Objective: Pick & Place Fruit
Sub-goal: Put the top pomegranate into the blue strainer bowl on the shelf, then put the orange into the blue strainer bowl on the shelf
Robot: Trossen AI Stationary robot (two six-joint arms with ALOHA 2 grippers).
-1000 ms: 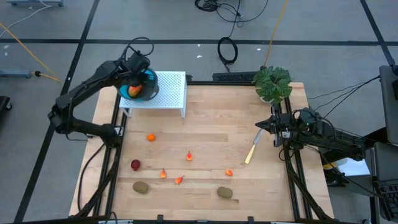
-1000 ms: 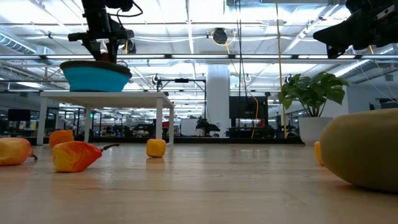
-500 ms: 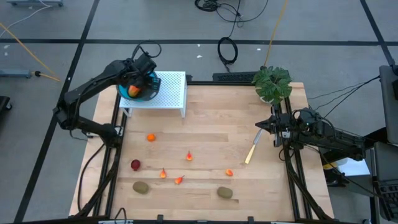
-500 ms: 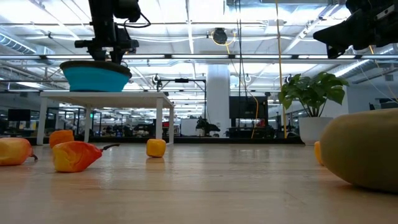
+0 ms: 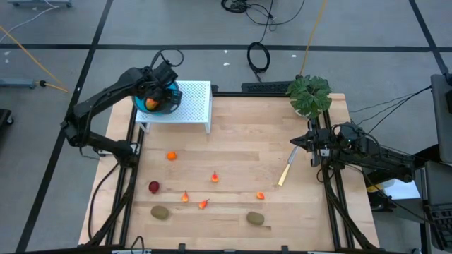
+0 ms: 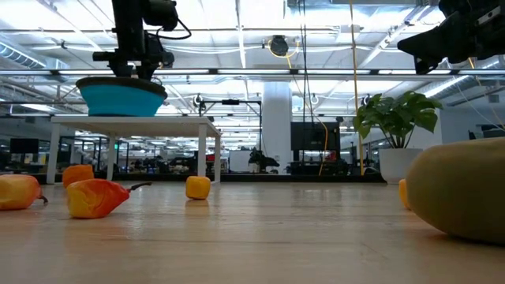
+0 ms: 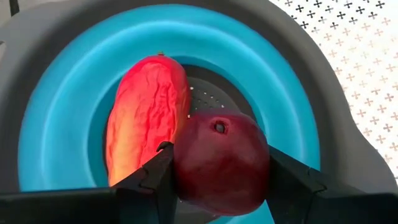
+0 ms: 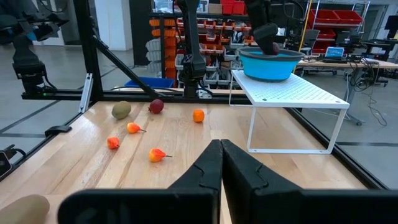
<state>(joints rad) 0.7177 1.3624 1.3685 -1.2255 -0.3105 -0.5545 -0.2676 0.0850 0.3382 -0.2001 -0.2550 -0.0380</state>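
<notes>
1. Pinching a dark red ball (image 7: 221, 162) between its two fingers (image 7: 158, 180), the left gripper (image 5: 159, 90) hangs over the blue bowl (image 7: 56, 124), just inside its rim.
2. Beside the ball in the bowl lies the larger red-orange oval (image 7: 146, 118), touching it on one side.
3. The bowl sits near the outer edge of the white perforated stand (image 5: 194, 102), which occupies the table's far left corner.
4. The right gripper (image 5: 300, 143), fingers pressed together, waits at the right edge of the wooden table (image 5: 247, 134), beside the pale yellow stick (image 5: 286, 169) and near the leafy plant (image 5: 309, 94).
5. Wide bare wood lies between the stand and the right arm.
6. Nearer the front, the small orange ball (image 5: 171, 156), another dark red ball (image 5: 154, 186), four tiny orange-red bits (image 5: 215, 176) and two kiwi ovals (image 5: 160, 212) are scattered well apart.
7. Both kiwis lie close to the front edge.
</notes>
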